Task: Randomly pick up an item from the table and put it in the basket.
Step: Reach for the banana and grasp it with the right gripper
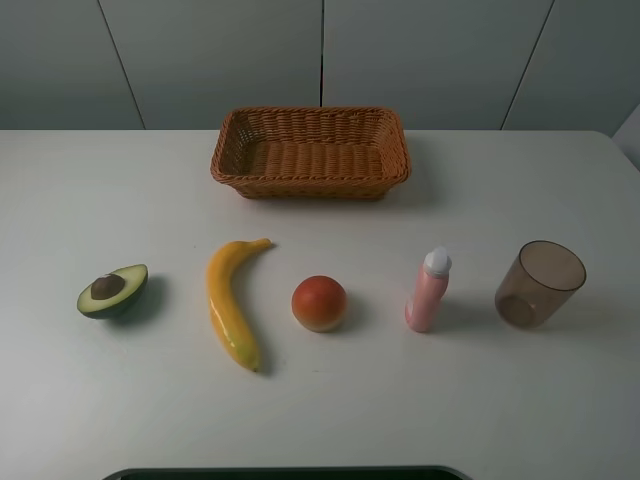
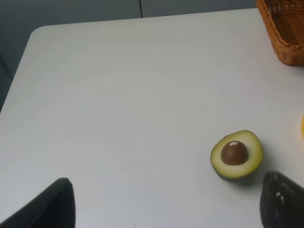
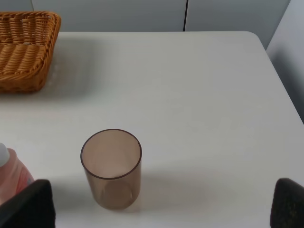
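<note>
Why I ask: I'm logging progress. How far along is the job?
Nothing looks done: the basket is empty. Nothing is in hand: the left pincer and the right pincer are open and hold nothing. Left to do: grasp the banana, which lies on the table, and put it in the basket.

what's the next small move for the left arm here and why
Probably move the open left hand past the halved green avocado it faces toward the long curved yellow banana, which lies untouched on the white table on that arm's side.
</note>
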Robot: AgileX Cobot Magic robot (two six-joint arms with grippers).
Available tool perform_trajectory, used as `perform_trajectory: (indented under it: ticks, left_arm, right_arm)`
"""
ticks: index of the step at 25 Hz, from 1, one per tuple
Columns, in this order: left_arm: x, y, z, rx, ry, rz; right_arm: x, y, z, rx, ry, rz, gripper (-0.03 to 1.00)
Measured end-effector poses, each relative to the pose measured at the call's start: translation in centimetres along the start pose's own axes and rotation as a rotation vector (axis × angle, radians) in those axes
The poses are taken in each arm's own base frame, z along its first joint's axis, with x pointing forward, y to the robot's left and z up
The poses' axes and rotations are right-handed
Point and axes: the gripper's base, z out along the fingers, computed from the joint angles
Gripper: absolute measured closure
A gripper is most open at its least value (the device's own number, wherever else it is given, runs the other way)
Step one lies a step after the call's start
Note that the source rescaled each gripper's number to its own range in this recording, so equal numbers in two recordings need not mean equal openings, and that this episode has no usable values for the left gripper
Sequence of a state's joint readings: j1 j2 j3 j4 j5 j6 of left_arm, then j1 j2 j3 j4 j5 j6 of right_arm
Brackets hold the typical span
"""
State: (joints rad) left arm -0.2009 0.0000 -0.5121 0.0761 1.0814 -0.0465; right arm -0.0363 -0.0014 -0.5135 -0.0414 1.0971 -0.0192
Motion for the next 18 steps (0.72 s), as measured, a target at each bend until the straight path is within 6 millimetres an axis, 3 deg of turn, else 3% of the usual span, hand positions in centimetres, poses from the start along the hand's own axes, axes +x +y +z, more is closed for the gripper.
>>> perform_trajectory:
  ticks: [18]
  left_arm:
    - [0.00, 0.00, 0.00, 0.000, 0.000, 0.000]
  right_arm:
    - [0.00, 0.00, 0.00, 0.000, 0.000, 0.000, 0.00]
